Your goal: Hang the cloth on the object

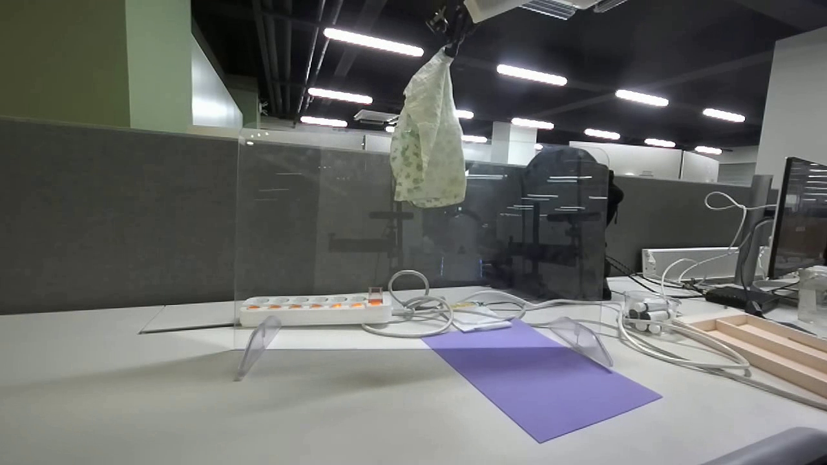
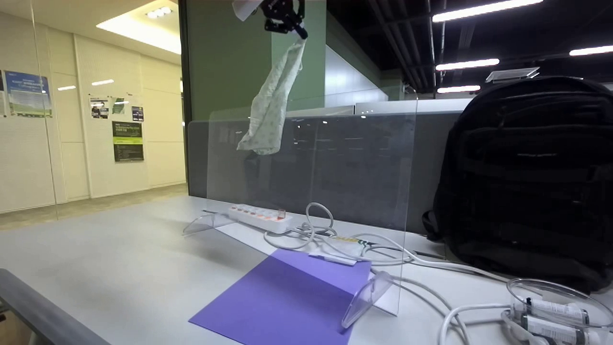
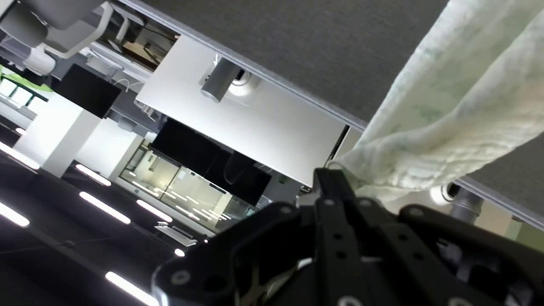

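My gripper (image 1: 451, 49) is shut on one end of a pale cloth (image 1: 429, 139) with a green leaf print. The cloth hangs down from the fingertips, bunched at the top, with its lower end loose in the air. The gripper also shows in an exterior view (image 2: 300, 31) and in the wrist view (image 3: 335, 176), where the cloth (image 3: 459, 123) trails to the right. A clear upright panel (image 1: 284, 213) on two clear feet stands on the table. The gripper is above the panel's top edge. The cloth's lower part overlaps the panel in both exterior views; I see no clear contact.
A white power strip (image 1: 316, 312) and looped cables (image 1: 426, 310) lie behind the panel. A purple sheet (image 1: 543, 381) lies under its foot. A grey partition (image 1: 116, 213) stands behind. A black backpack (image 2: 527, 182), a clear container of vials (image 2: 555, 311) and a wooden tray (image 1: 762, 349) are nearby.
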`<state>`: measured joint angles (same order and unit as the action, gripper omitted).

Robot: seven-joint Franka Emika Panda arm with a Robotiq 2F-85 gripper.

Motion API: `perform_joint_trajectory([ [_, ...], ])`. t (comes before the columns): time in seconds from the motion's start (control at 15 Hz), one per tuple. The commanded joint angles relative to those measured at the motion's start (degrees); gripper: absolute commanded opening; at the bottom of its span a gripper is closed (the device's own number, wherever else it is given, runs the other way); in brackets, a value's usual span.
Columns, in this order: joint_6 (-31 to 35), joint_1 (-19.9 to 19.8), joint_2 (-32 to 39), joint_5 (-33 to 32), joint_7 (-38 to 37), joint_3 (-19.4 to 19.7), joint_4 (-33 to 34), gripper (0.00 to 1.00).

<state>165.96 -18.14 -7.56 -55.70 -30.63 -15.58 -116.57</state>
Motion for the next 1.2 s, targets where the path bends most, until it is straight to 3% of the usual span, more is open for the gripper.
perform_joint_trajectory([
  [0.0,-1.8,-2.2,3.8,-7.0,-8.0,-0.8,3.0,0.00],
  [1.13,-7.0,-1.3,12.9,-14.3,-21.8,0.1,5.3,0.00],
])
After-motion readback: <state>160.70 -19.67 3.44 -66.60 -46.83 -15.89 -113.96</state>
